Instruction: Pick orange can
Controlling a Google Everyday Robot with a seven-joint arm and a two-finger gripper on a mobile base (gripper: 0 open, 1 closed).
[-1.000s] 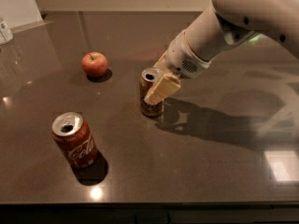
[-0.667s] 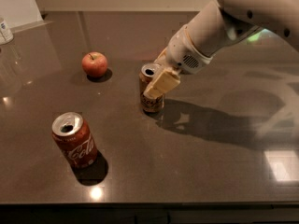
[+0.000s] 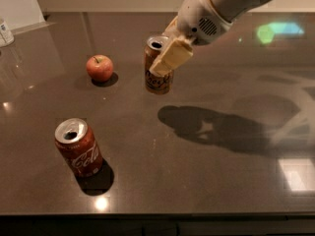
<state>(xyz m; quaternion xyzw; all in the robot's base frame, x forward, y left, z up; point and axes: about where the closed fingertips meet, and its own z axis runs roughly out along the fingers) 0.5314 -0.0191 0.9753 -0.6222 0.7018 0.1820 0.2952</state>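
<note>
The orange can [image 3: 157,82] has a tan-orange body with dark cursive lettering and an open silver top. It hangs upright a little above the dark tabletop [image 3: 221,181], at the middle of the camera view. My gripper [image 3: 165,63] comes in from the upper right and is shut on the can's upper half. Its cream-coloured near finger [image 3: 172,57] lies across the can's front, and the other finger is hidden behind the can. The can and arm cast a shadow on the table to the lower right.
A red Coca-Cola can [image 3: 78,149] stands upright at the front left. A red apple [image 3: 100,68] lies left of the held can. A white container [image 3: 5,33] sits at the far left edge. The table's front edge runs along the bottom.
The gripper has risen with the orange can in it. The can has left the tabletop and its shadow now lies apart from it. The apple and the red can have not moved.
</note>
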